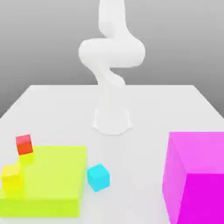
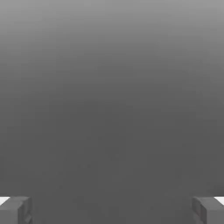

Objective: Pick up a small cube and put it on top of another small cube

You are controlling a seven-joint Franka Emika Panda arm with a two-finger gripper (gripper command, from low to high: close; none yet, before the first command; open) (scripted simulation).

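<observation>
The table [image 1: 52, 98] carries the arm's base [image 1: 112, 120] near its middle, well behind everything else. Toward the exterior view's left, at the front, lies the wide flat block [image 1: 52, 179]. A small cube [image 1: 25, 144] stands at that block's far left corner, and a second small cube [image 1: 12, 176] sits nearer the camera along the same left edge — whether either rests on the block or just against it cannot be told. Just beside the block's right side, on the table, rests the small cube [image 1: 98, 177], turned slightly askew. Well apart from it, at the exterior view's front right, stands the huge cube [image 1: 197, 175], with bare table between the two.
</observation>
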